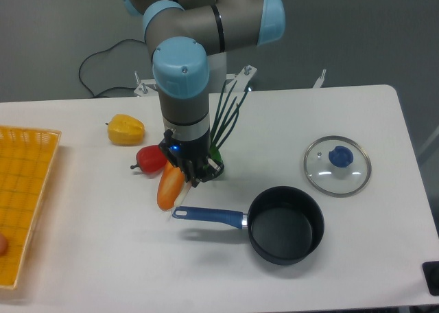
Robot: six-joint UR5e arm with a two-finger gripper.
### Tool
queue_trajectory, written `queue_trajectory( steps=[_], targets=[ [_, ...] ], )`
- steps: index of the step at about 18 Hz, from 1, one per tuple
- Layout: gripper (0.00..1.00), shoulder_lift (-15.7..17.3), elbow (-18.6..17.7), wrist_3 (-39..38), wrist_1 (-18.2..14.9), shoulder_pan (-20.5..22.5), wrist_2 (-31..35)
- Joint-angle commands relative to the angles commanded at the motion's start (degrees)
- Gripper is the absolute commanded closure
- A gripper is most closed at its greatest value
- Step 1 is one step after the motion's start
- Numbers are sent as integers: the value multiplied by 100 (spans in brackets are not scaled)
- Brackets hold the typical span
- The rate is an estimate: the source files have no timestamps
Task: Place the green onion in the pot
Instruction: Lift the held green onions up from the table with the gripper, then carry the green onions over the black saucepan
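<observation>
The pot (pixel 286 225) looks like dull black metal with a shiny blue handle. The lid (pixel 337 165) is clear glass with a metal rim. The basket (pixel 20 196) looks like woven yellow plastic. The table (pixel 329 114) is smooth and white.

A white table (pixel 357 114) carries a yellow basket (pixel 24 189) at the left edge, yellow pepper (pixel 125 130), red pepper (pixel 151 159) and bread loaf (pixel 169 187) left of centre, green onion (pixel 230 114) behind, pot (pixel 285 225) near, glass lid (pixel 337 165) right.
</observation>
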Motion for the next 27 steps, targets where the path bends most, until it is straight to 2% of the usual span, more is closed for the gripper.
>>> queue_trajectory(
  steps=[14,19,24,27],
  targets=[
    [79,-483,510,1510,44,290,-316],
    [79,-782,659,2161,571,518,-773],
    [78,-1072,1054,2873,580,729,-1116],
    [78,-1108,1073,3461,589,852,-1371]
  ],
)
